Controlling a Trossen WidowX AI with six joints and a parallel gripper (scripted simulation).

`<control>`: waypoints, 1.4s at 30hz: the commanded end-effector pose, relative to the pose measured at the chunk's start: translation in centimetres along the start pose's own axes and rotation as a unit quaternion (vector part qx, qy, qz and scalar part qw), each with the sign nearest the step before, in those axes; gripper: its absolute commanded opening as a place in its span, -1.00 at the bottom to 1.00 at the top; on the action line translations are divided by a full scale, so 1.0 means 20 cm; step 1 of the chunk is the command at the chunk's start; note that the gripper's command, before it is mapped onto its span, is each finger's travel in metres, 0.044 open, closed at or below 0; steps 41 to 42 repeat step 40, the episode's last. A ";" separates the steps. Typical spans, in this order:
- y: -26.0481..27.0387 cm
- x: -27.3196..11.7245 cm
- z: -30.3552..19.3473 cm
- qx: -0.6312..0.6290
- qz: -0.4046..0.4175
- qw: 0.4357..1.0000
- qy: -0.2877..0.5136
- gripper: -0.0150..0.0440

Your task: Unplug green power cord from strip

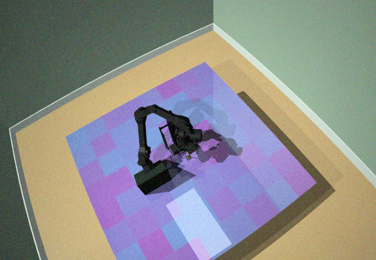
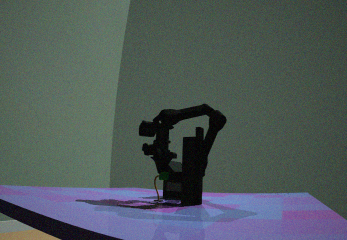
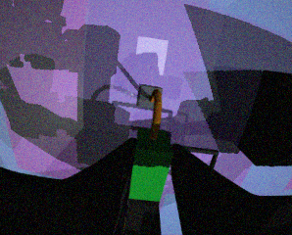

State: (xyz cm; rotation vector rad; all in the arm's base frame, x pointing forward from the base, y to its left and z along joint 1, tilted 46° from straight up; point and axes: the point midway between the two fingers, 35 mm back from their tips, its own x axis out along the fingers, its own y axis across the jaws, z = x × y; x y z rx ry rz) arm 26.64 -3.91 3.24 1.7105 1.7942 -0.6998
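The green plug [image 2: 164, 176] [image 3: 149, 183] sits between the fingertips of my gripper [image 3: 153, 147] [image 2: 163, 172], which is shut on it above the table. Its orange-brown cord [image 2: 155, 186] [image 3: 158, 114] leaves the plug's back and curves down to a small square plate [image 3: 147, 96] [image 2: 158, 200] on the table. A dark block [image 2: 173, 195] stands beside and below the plug in the exterior view. The power strip is hard to tell from the dark parts around it. Whether the plug's front still touches it is hidden.
A tall dark box [image 2: 191, 172] [image 1: 152, 181] stands in front of the arm's base. A thin dark frame [image 1: 160, 131] shows near the gripper in the top view. The patchwork table [image 1: 255, 183] [image 2: 264, 229] carries the arm's shadows.
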 end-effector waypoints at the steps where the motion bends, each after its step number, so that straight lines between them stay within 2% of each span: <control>1: 0.00 0.00 0.00 -0.002 0.001 1.000 0.000 0.13; 7: 0.00 0.00 0.00 -0.002 0.001 1.000 0.000 0.67; 11: 0.01 -0.02 0.11 -0.002 0.001 1.000 -0.001 1.00; 16: 0.00 -0.06 0.30 -0.002 0.001 1.000 -0.002 1.00; 42: 0.00 -0.06 0.30 -0.002 0.001 1.000 -0.002 1.00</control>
